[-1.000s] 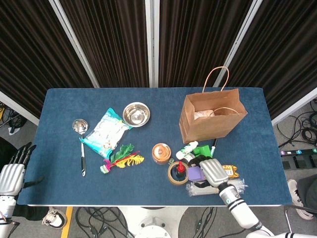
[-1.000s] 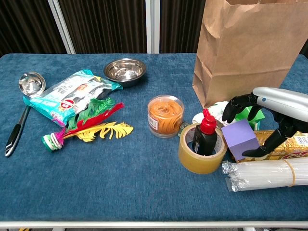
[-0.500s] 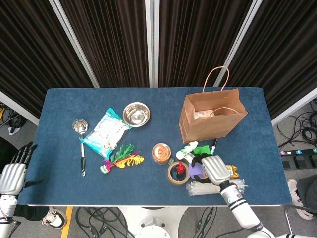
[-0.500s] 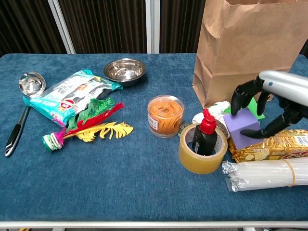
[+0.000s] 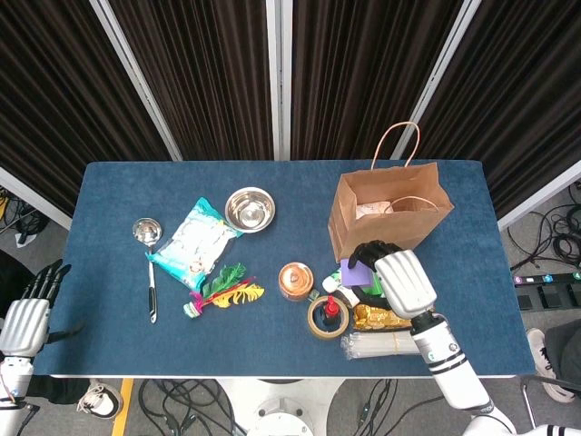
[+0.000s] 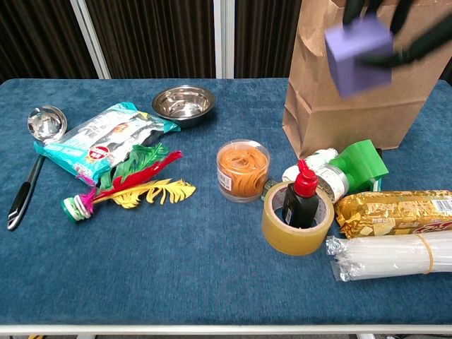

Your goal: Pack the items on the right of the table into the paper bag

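At the far left edge of the head view, the left hand [image 5: 25, 313] hangs off the tabletop [image 5: 118, 336] with its fingers spread and nothing in them, as it did a second ago. On the left half lie a ladle [image 6: 30, 159], a teal snack bag [image 6: 99, 138], coloured feathers [image 6: 131, 183] and a steel bowl [image 6: 183, 101]; none of these belongs to the job.

Past the jar of rubber bands [image 6: 242, 169] sits the pile to be packed: a tape roll [image 6: 296, 219] with a red-capped bottle [image 6: 302, 198] standing inside its ring, a white bottle [image 6: 325, 169], a green tape dispenser [image 6: 360, 161], a gold biscuit packet [image 6: 395, 212] and a bundle of straws [image 6: 388, 256].

The change is at the right. A second ago the right hand [image 5: 390, 263] was closing round the purple block [image 6: 359, 46] down among the pile; now it pinches the block between dark fingers [image 6: 413, 49] and has lifted it clear, high in front of the paper bag [image 6: 353, 99]. In the head view the block sits just beside the bag's front wall, not yet over the opening. My reading is that the pick has succeeded, and the block must next pass over the rim and be released inside.
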Available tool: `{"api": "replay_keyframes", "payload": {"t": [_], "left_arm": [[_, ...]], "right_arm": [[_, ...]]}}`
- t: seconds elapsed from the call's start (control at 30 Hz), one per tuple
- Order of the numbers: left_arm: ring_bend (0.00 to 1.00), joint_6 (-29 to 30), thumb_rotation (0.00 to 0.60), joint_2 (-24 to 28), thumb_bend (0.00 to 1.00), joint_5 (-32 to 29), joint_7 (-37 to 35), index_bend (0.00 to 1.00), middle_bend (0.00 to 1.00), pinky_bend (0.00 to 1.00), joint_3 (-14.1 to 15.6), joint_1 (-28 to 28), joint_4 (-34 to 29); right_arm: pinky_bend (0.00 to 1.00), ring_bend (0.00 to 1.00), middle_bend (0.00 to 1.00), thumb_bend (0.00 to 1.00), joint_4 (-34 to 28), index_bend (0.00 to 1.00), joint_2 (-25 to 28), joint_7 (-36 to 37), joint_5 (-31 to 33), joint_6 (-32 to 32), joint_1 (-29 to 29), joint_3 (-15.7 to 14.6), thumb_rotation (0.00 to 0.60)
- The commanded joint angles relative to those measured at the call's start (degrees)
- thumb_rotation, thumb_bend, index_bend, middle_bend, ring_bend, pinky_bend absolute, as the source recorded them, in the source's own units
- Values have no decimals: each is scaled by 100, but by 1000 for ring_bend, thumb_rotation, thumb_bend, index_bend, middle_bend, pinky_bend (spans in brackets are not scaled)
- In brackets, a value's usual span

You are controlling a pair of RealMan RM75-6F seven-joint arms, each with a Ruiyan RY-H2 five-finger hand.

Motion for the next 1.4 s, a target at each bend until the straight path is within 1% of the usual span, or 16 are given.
{"api": "replay_keyframes", "payload": {"t": [0.03, 0.13, 0.2, 0.3, 0.37, 0.43, 0.57, 0.63, 0.77, 0.83, 0.9, 1.0, 1.07, 1.2, 1.3, 1.4], "left_arm": [[24, 10, 600, 12, 167, 5, 17, 74, 122, 160, -8, -7, -21], [24, 8, 600, 29, 165, -7, 30, 76, 122, 160, -22, -13, -50], [24, 15, 600, 41, 167, -12, 19, 76, 122, 160, -17, -1, -55], [24, 5, 600, 41, 166, -20, 7, 77, 122, 160, -20, -1, -52], [24, 7, 600, 48, 166, -26, -21, 77, 123, 160, -20, 5, -61], [24, 29, 600, 56, 166, -25, -38, 77, 122, 160, -33, 4, -84], [24, 31, 600, 74, 166, -9, -34, 77, 122, 160, -32, -8, -107], [24, 13, 600, 76, 166, -4, -21, 77, 122, 160, -23, -14, -109], [24, -35, 600, 75, 166, -14, 8, 77, 122, 160, -9, -19, -109], [24, -58, 600, 74, 167, -14, 18, 78, 122, 160, -1, -25, -109], [24, -56, 600, 77, 166, -3, 16, 78, 122, 160, 16, -17, -93], [24, -71, 600, 60, 166, 7, 28, 78, 122, 160, 15, -35, -87], [24, -76, 600, 58, 166, 12, 45, 78, 122, 160, 17, -42, -92], [24, -97, 600, 60, 166, -6, 59, 78, 122, 160, 17, -42, -90], [24, -103, 600, 64, 166, -18, 58, 78, 123, 160, 14, -38, -91], [24, -84, 600, 79, 166, -23, 55, 78, 122, 160, -1, -39, -106]], "right_arm": [[457, 330, 436, 185, -254, 467, 43, -444, -14, 179, 342, 519, 600], [457, 330, 436, 184, -280, 467, -28, -728, 133, 216, 606, 859, 600], [457, 330, 436, 184, -162, 467, -88, -960, 161, 299, 778, 1073, 600], [457, 330, 435, 184, 278, 468, -211, -1284, 63, 527, 970, 1309, 600], [457, 330, 435, 182, 759, 468, -319, -1430, -124, 727, 1059, 1390, 600], [457, 330, 435, 181, 1133, 468, -409, -1405, -171, 830, 1081, 1389, 600], [457, 329, 435, 181, 1773, 468, -528, -1199, 140, 845, 1090, 1417, 600], [457, 329, 435, 182, 2013, 468, -568, -1086, 324, 818, 1096, 1441, 600], [457, 328, 434, 183, 2270, 467, -566, -935, 521, 795, 1061, 1418, 600], [457, 327, 432, 180, 2339, 468, -550, -876, 619, 767, 1043, 1408, 600], [455, 322, 421, 152, 2328, 463, -494, -800, 794, 658, 1019, 1391, 600], [405, 271, 367, 32, 2207, 402, -331, -777, 1054, 432, 978, 1326, 600], [377, 236, 337, 1, 2136, 374, -265, -805, 1206, 367, 963, 1301, 600], [341, 190, 294, 0, 2147, 332, -231, -831, 1315, 342, 958, 1227, 600], [321, 164, 268, 0, 2114, 300, -216, -752, 1395, 327, 972, 1233, 600], [320, 163, 271, 0, 2033, 299, -199, -568, 1180, 436, 998, 1264, 600]]}}
